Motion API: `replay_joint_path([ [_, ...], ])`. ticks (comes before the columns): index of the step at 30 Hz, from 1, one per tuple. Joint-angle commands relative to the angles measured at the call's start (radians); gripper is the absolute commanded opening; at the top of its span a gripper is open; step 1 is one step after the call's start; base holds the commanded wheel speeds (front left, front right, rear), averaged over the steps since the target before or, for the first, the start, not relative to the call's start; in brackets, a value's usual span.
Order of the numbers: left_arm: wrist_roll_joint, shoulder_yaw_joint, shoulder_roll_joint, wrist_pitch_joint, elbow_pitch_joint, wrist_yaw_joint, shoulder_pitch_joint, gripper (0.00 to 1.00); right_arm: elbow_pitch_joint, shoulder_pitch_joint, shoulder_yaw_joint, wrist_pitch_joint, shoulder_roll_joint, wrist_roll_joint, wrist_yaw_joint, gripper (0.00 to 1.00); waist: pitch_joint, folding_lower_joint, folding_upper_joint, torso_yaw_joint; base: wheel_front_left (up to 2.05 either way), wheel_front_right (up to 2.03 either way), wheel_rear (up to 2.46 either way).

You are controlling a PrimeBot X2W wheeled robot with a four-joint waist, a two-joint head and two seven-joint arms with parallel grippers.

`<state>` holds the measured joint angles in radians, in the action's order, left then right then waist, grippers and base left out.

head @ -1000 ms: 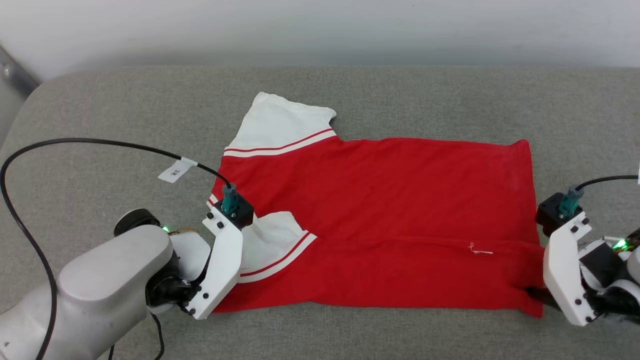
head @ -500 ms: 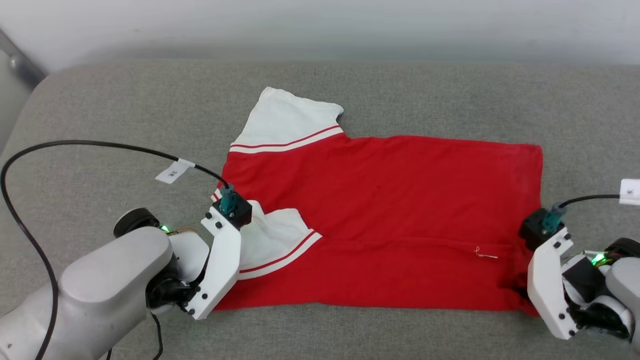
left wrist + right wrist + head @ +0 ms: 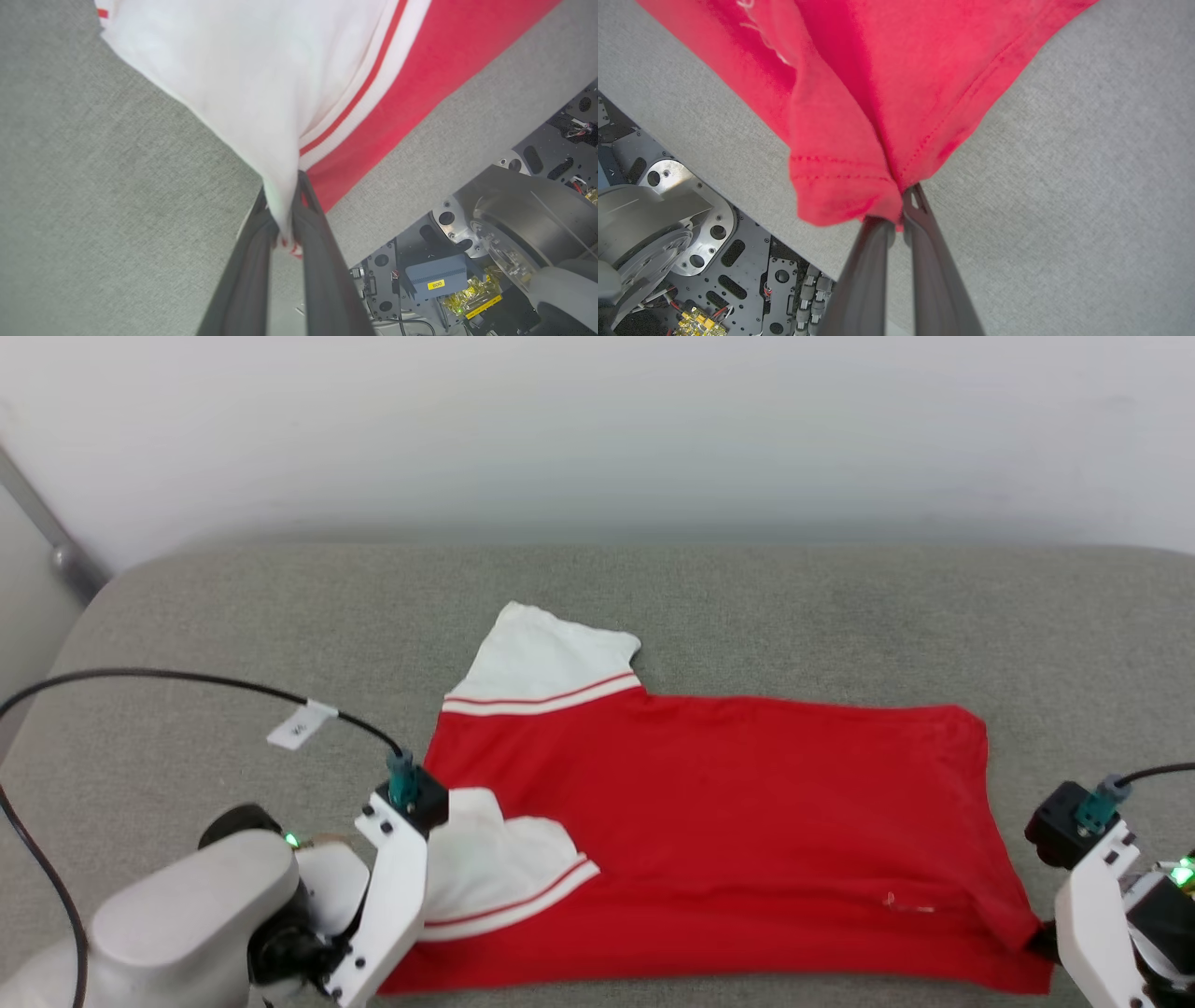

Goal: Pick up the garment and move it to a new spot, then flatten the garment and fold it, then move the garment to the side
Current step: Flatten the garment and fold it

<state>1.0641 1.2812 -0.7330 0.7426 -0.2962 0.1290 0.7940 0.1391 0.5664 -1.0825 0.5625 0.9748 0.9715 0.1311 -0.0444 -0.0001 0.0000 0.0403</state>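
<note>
The shirt (image 3: 709, 821) lies spread on the grey cushion (image 3: 233, 644), toward its near edge. Its red body is flat, with the hem at our right and the shoulders at our left. The far sleeve (image 3: 546, 658), white with red-and-white striped trim, lies flat and points away from us. The near sleeve (image 3: 495, 877) is turned in over the red body at the near left corner.

Our left gripper (image 3: 284, 196) is clenched on the edge of that near sleeve. The white cloth is pinched between both fingers and rises from them in a taut peak. Our right gripper (image 3: 899, 205) is clamped on the near right corner of the hem. The red cloth bunches over its fingertips and fans out from the grip in folds.

A black cable (image 3: 187, 677) with a white tag (image 3: 299, 725) arcs over the cushion to our left wrist. Past the cushion's near edge we see our dark metal base (image 3: 514, 224), and behind the cushion a pale wall (image 3: 597, 429).
</note>
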Motion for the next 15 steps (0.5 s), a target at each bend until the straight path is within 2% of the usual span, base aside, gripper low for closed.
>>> replay_joint_path([
  [1,0.002,0.001,-0.010,0.012,0.017,-0.001,-0.028,0.00,-0.018,-0.021,-0.001,0.004,0.021,0.011,-0.001,0.00,0.015,0.0001,0.0000,-0.004,0.00,0.00,0.00],
  [6,0.013,0.000,-0.043,0.031,0.087,-0.001,-0.089,0.00,-0.056,-0.075,0.011,0.017,0.069,0.047,-0.001,0.00,0.025,0.0001,0.0000,-0.005,0.00,0.00,0.00],
  [13,-0.009,-0.005,-0.030,-0.005,0.058,-0.002,-0.130,0.00,0.013,-0.123,0.025,0.026,0.017,0.039,-0.001,0.00,0.006,0.0001,0.0000,-0.002,0.00,0.00,0.00],
  [14,-0.016,-0.008,-0.024,-0.019,0.044,-0.005,-0.128,1.00,0.029,-0.129,0.030,0.018,0.004,0.031,-0.001,0.30,0.005,0.0001,0.0000,0.000,0.00,0.00,0.00],
  [15,-0.021,-0.010,-0.017,-0.034,0.033,-0.005,-0.125,1.00,0.044,-0.135,0.032,0.008,-0.008,0.019,-0.001,1.00,0.004,0.0001,0.0000,0.002,0.00,0.00,0.00],
])
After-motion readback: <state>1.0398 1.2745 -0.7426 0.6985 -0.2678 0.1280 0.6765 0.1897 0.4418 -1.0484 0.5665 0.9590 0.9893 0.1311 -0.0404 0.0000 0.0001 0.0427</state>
